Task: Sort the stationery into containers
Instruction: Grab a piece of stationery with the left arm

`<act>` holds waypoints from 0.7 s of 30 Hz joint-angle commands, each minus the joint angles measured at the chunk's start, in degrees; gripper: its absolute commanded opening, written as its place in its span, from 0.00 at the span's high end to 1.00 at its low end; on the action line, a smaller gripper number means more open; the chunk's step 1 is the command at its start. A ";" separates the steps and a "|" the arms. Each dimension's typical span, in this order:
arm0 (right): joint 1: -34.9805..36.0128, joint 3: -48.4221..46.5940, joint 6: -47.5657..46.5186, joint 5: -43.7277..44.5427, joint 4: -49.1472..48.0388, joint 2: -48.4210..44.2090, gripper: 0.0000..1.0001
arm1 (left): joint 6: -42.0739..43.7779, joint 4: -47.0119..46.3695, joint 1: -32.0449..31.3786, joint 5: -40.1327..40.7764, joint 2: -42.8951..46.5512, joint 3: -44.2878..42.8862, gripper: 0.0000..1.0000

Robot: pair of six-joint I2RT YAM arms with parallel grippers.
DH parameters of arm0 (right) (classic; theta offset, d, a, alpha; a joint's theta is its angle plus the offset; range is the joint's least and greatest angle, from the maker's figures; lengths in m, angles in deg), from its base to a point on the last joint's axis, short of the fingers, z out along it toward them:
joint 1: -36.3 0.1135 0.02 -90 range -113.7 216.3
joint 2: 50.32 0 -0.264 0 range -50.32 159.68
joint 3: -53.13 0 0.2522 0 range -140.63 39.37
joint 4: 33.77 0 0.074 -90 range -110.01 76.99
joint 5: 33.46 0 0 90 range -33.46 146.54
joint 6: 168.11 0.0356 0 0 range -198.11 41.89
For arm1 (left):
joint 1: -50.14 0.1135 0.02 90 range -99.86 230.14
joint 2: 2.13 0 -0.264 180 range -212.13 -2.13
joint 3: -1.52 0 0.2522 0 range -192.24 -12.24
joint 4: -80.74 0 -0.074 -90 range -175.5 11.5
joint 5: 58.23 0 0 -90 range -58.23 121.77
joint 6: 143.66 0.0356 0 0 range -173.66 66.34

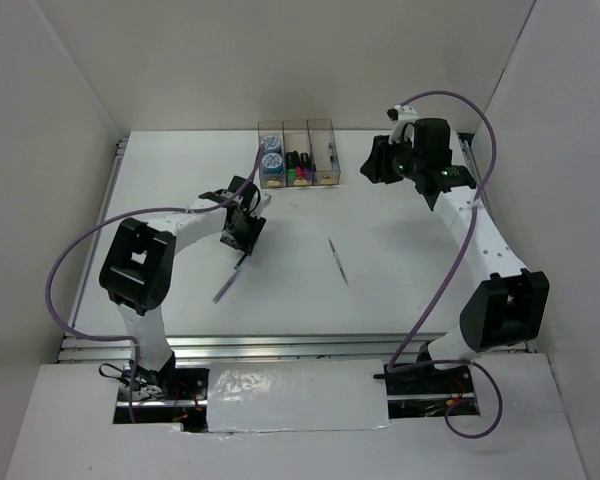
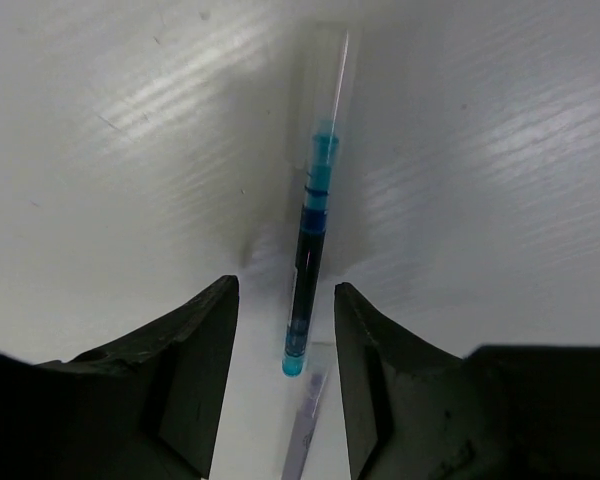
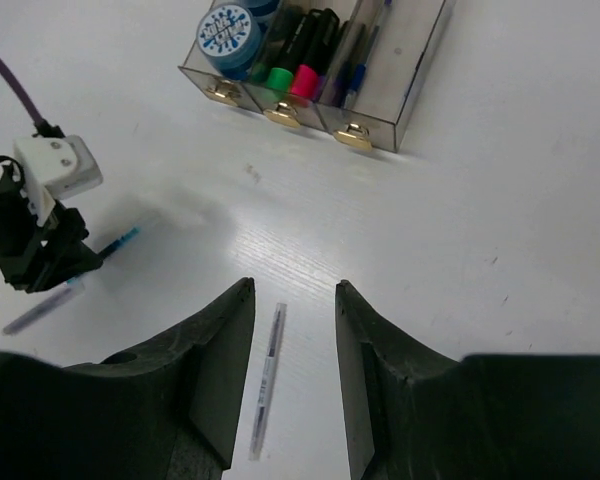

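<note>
A thin pen with a blue-black insert (image 2: 310, 240) lies on the white table between the fingers of my left gripper (image 2: 285, 285). The jaws stand open, with a gap on each side of the pen. A pale pen end (image 2: 305, 425) shows just below it. In the top view this gripper (image 1: 243, 240) is low over the table's left half. My right gripper (image 3: 295, 284) is open and empty, high beside the containers (image 1: 296, 150). Another pen (image 3: 267, 380) lies on the table far below it. The boxes hold tape rolls (image 3: 225, 30), highlighters (image 3: 295, 50) and pens (image 3: 365, 50).
White walls close the table in at the back and both sides. A purple cable loops off each arm. The lone pen (image 1: 338, 260) lies mid-table between the arms. A metal rail runs along the near table edge (image 1: 280, 345).
</note>
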 commanded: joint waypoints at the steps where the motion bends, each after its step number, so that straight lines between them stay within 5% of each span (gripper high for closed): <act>1: -0.05 -0.11 -3.73 -3.13 -1.32 -3.64 0.55 | 0.77 -1.21 -0.20 -1.38 1.24 3.69 0.45; 8: 1.35 0.24 -6.28 -4.01 -1.32 -4.87 0.56 | 2.27 -3.59 0.07 -1.30 0.46 5.99 0.56; 13: 2.93 3.23 -11.72 -5.85 -3.69 -8.29 0.57 | 2.62 -4.20 1.91 -2.96 -0.77 0.65 0.96; 16: 4.34 3.41 -17.87 -8.22 -2.91 -9.70 0.57 | 4.11 -1.14 4.28 -9.27 -2.09 -8.66 1.00; 21: 8.72 -0.28 -30.52 -11.39 2.27 -12.16 0.51 | 7.54 7.12 9.20 -36.59 -0.78 -20.71 1.00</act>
